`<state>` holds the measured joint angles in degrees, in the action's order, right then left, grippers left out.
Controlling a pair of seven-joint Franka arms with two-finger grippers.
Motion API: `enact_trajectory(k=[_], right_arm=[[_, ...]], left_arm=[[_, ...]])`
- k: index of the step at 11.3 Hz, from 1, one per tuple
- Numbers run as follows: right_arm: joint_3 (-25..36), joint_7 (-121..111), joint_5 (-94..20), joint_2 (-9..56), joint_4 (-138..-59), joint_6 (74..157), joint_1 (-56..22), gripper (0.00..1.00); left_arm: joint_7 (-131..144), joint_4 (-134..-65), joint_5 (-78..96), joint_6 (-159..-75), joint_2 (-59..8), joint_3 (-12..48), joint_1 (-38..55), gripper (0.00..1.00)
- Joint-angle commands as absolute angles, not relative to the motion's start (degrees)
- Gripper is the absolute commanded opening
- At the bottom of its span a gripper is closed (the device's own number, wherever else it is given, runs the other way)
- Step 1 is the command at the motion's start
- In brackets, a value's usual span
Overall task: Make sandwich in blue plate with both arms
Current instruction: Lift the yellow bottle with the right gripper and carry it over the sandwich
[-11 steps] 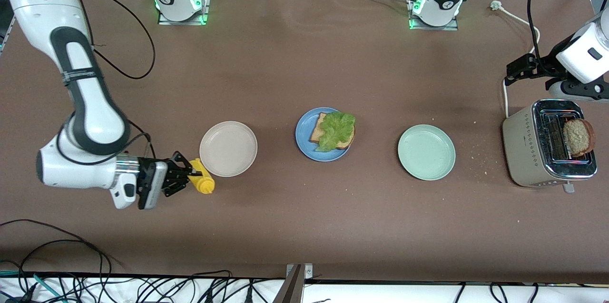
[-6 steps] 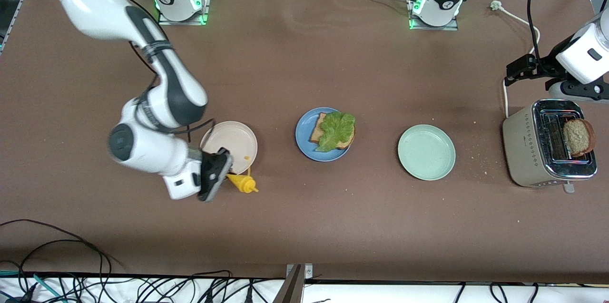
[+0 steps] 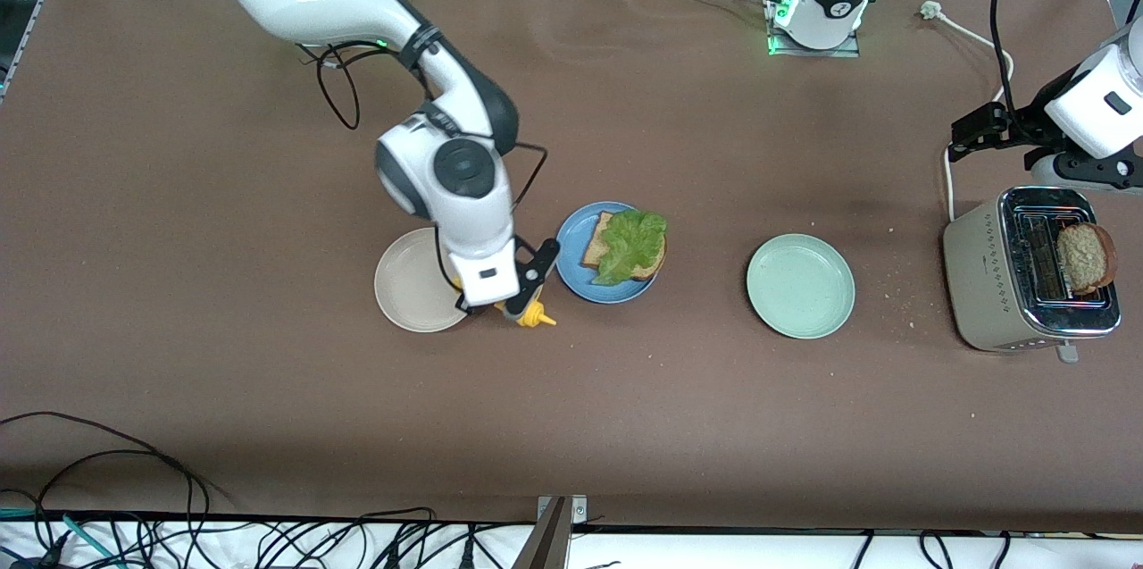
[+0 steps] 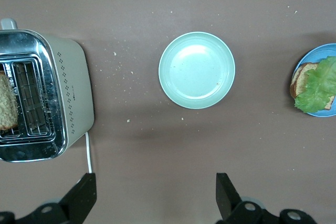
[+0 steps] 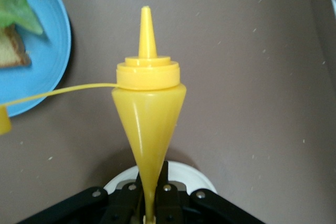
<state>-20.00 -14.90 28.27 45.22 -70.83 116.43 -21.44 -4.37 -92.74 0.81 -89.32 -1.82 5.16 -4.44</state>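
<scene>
Right claw (image 3: 516,305), at frame centre, pinches the yellow sauce bottle (image 5: 147,108) beside the blue plate (image 3: 571,270); squeezed early, sauce would hit the surface. Left claw (image 4: 152,200) waits, spread empty

Round blue plate (image 3: 571,270) mid-table, holding one toasted bread slice (image 3: 596,251) topped with ruffled green lettuce (image 3: 629,243)
</scene>
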Motion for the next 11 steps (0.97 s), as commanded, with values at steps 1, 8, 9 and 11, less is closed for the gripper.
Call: enact_trajectory(k=[1,8,9,11], right_arm=[[-19.25,-5.65,38.99,44.03,-70.66,104.27,-30.29,0.0],[-18.37,-0.79,55.0,45.09,-72.23,92.2,-44.03,0.0],[-18.28,-0.97,56.59,45.09,-73.38,91.94,-45.16,0.0],[-18.19,-2.54,61.58,46.66,-73.48,89.31,-46.05,0.0]], left_arm=[[-6.41,-91.5,1.23,-88.33,-2.11,5.01,-5.19,1.0],[-9.05,-90.79,1.32,-88.33,-2.11,4.92,-5.98,1.0],[-9.05,-90.7,1.32,-88.33,-2.11,4.92,-6.32,1.0],[-8.79,-89.92,1.32,-88.42,-2.72,5.01,-6.51,1.0]])
